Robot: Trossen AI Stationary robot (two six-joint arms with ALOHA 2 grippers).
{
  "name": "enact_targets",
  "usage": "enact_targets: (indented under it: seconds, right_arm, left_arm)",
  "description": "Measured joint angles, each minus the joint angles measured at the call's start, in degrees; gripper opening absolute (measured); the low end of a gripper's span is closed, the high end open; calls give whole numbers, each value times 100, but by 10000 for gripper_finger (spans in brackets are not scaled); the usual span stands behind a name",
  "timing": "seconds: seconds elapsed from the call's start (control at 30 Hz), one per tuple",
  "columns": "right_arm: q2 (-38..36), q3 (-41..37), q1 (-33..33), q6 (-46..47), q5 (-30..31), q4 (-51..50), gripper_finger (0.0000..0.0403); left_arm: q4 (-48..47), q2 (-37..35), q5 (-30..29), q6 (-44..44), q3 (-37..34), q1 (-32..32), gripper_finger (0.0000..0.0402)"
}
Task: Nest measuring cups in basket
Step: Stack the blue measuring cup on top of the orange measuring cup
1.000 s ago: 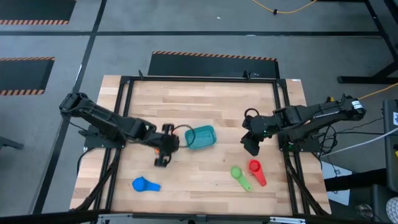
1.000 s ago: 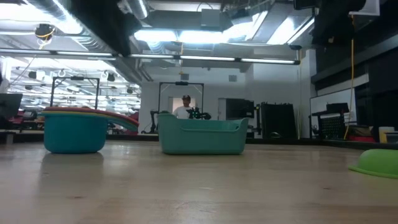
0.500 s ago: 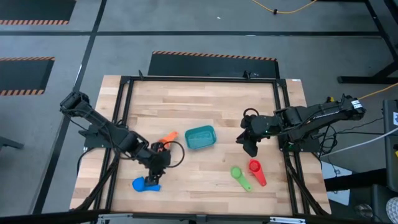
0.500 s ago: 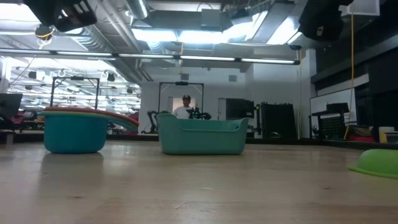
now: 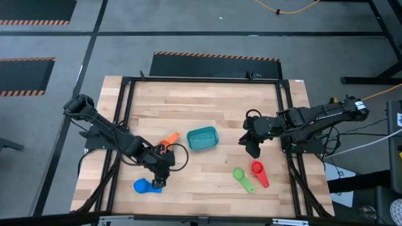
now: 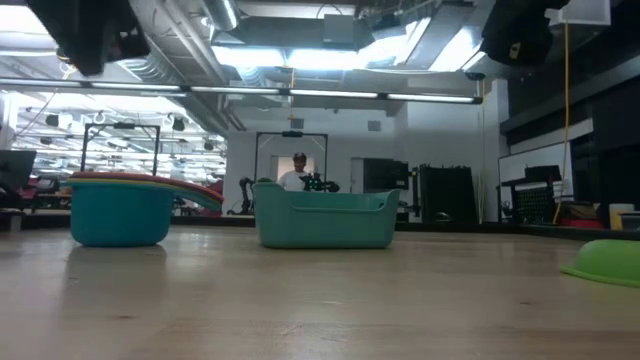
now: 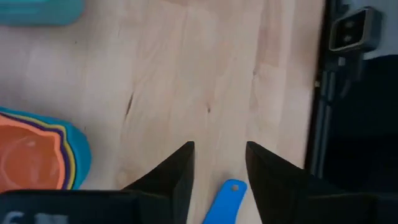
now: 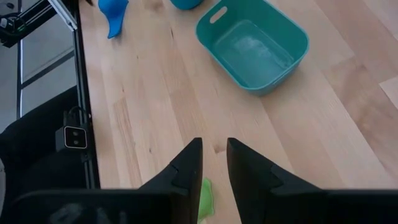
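teal basket (image 5: 202,139), blue cup (image 5: 143,186), green cup (image 5: 241,177), red cup (image 5: 258,171)

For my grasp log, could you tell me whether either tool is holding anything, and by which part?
Nothing is held. The left tool hangs open above the blue cup's handle; the right tool is empty.

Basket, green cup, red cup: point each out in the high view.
basket (image 5: 202,139), high view, on its inside floor.
green cup (image 5: 239,173), high view, on its bowl.
red cup (image 5: 256,167), high view, on its bowl.

Empty teal basket (image 8: 254,53) on wooden table (image 8: 149,106), blue cup (image 8: 114,11) beyond, right tool (image 8: 213,163) narrowly parted above green cup (image 8: 206,196).
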Motion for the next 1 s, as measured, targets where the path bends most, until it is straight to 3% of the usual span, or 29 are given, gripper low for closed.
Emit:
enact_targets:
  seconds: [0.13, 0.4, 0.73, 1.0]
  right_arm:
    - [0, 1, 0, -2, -2, -1, 78]
    - [0, 2, 0, -24, -4, -7, 78]
    - [0, 2, -2, -196, -4, -3, 78]
    - [0, 4, -2, -323, -1, 0, 78]
  left_arm:
    - [-53, 415, -50, -432, -8, 4, 161]
    - [-56, 932, 1243, -145, -8, -75, 161]
    - [-36, 1290, 1131, -107, -8, -680, 161]
    - [-33, 1558, 521, -107, -10, -1105, 161]
